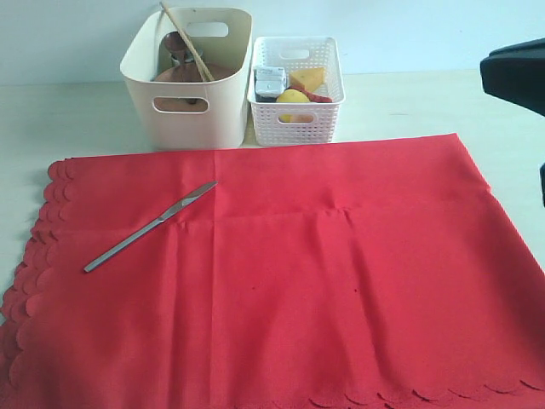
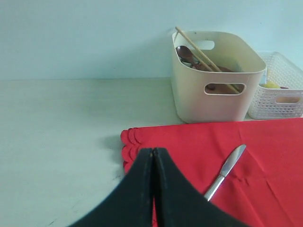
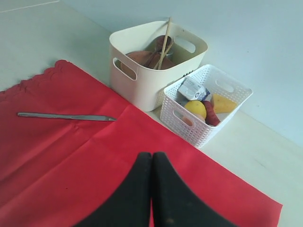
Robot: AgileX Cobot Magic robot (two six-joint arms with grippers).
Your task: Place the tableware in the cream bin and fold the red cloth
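Red cloth (image 1: pixel 341 281): spread flat on the surface, in front of the cream bin (image 1: pixel 192 128); not yet folded.
Metal knife (image 1: pixel 149 227): only tableware seen outside the bin; lies on the cloth, blade tip toward the bin, handle angled away.
Left claw (image 2: pixel 153 153): closed, empty; your nearer arm, knife just ahead.
Right claw (image 3: pixel 151 158): closed, empty; knife well apart.

The cream bin's (image 1: pixel 187 81) walls hide most of its contents: the chopsticks (image 1: pixel 186 43), a spoon and part of a brown plate (image 1: pixel 180 105) can be made out. Beside the bin, the white basket (image 2: pixel 265 101) is cropped in the left wrist view. In front of the bin, the red cloth (image 1: pixel 298 273) runs off the exterior view's bottom and right edges.
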